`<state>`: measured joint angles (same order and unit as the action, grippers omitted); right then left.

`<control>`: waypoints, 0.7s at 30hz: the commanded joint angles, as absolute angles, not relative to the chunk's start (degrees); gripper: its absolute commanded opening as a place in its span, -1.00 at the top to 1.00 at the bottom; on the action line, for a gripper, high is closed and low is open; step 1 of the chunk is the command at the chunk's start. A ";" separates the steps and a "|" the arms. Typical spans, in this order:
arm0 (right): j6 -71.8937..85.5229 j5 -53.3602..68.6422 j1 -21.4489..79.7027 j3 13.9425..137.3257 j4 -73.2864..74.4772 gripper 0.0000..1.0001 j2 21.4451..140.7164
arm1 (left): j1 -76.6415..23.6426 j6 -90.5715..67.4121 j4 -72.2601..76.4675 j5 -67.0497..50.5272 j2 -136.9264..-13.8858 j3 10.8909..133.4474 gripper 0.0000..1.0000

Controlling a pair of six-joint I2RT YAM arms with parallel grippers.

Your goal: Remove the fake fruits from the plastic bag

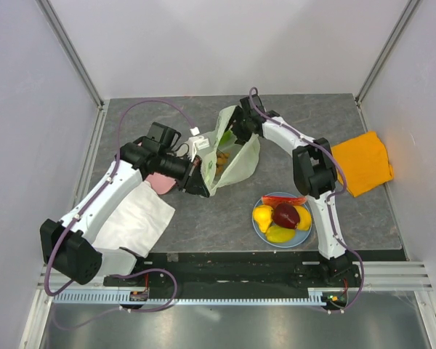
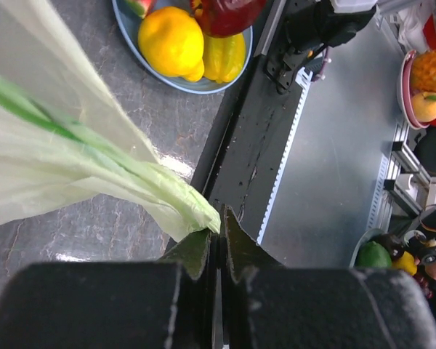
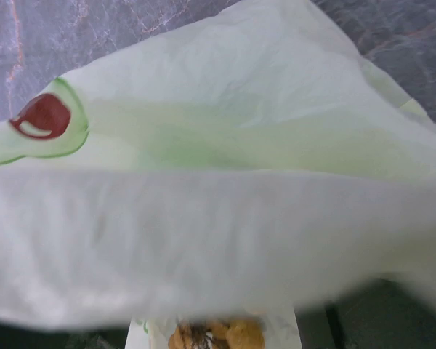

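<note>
The left gripper has its jaws closed on the edge of the plastic bag, which lies open at the centre of the table. Toy fruits show inside. The right gripper is at the bag's upper rim; its jaws are open. Other fruits fill the blue plate at lower right.

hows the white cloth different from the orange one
The white cloth lies on the left by the near edge of the table; the orange cloth lies on the right, farther back. The left arm covers part of the white cloth, while the orange cloth shows almost whole. Both lie flat on the table.
</note>
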<state>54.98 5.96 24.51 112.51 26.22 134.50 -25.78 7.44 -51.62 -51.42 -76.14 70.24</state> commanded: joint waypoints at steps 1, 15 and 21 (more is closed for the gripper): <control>56.69 4.66 24.43 116.63 22.25 -0.49 139.12 | -27.77 10.89 -54.40 -55.37 -76.46 72.07 0.97; 56.69 15.72 24.61 113.03 9.51 0.07 141.77 | -29.97 13.97 -55.55 -52.56 -78.49 73.83 0.97; 55.73 19.60 24.87 112.41 4.93 0.40 142.47 | -30.06 13.80 -55.46 -52.38 -79.36 74.44 0.97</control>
<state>56.40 16.21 24.88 113.16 10.59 140.77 -29.50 11.92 -54.28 -51.29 -78.94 71.83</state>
